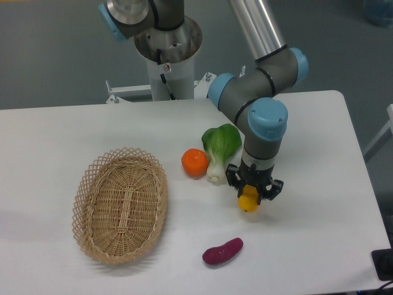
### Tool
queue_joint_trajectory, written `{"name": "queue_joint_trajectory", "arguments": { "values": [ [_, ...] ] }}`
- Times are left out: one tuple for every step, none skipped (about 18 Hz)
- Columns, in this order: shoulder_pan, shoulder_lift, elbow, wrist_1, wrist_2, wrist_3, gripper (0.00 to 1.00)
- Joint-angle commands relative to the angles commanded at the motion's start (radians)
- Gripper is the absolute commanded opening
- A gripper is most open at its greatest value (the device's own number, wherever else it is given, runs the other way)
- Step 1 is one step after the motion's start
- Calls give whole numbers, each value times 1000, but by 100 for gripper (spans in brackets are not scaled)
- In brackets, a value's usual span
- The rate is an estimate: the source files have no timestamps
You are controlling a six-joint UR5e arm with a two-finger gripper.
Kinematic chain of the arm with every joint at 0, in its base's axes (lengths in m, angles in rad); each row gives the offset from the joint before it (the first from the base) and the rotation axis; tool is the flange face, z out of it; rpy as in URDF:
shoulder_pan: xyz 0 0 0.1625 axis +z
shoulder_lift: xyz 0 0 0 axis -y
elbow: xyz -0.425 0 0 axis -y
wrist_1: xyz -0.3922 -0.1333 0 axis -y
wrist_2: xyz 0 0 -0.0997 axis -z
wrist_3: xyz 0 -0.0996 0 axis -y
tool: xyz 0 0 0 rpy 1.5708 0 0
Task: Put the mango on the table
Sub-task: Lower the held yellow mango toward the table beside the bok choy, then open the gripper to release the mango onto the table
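The tool (253, 192) points down, its fingers clenched around the mango (249, 202), which sits low over the white counter (319, 160). Left of the mango lie a bok choy (220, 147), an orange (194, 162) and a wicker basket (120, 204); a purple sweet potato (223, 251) lies in front. Grey floor (55, 49) surrounds the counter.

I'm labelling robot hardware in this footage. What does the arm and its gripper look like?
The arm has shiny silver tube links, dark grey joint housings and light blue round caps. It stands on a white pedestal with a black cable. The gripper is small and black, with short black fingers.
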Motion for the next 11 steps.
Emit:
{"name": "queue_joint_trajectory", "arguments": {
  "values": [
    [0,0,0,2,0,0,46],
    [0,2,0,2,0,2,48],
    [0,2,2,3,0,2,51],
    [2,2,5,5,0,0,59],
    [0,2,14,6,0,2,74],
    [0,2,20,6,0,0,88],
    [0,2,21,8,0,0,96],
    [2,3,20,14,0,-2,100],
    [0,6,20,18,0,-5,100],
    [2,9,20,18,0,-8,100],
    [2,15,21,17,0,-6,100]
  ]
}}
